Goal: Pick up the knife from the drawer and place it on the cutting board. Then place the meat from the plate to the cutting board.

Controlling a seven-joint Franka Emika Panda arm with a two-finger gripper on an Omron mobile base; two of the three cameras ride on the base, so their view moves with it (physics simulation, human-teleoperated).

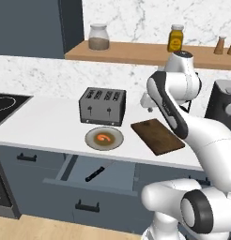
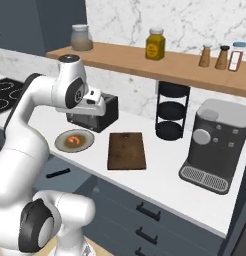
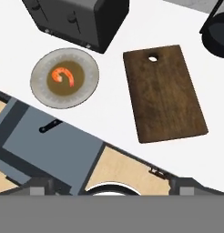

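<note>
The drawer stands pulled out below the counter. In it lies the knife, also seen as a black handle near the counter edge. Above it, the round plate holds the curled orange-red meat. To the plate's right, the dark brown cutting board lies bare on the white counter. My gripper hangs high over the counter, between plate and board. It is open, its tips wide apart with nothing between them. The hand view shows the plate, meat and board.
A black toaster stands just behind the plate. A black tiered stand and a grey coffee machine are right of the board. A cooktop lies far left. Jars sit on the wooden shelf.
</note>
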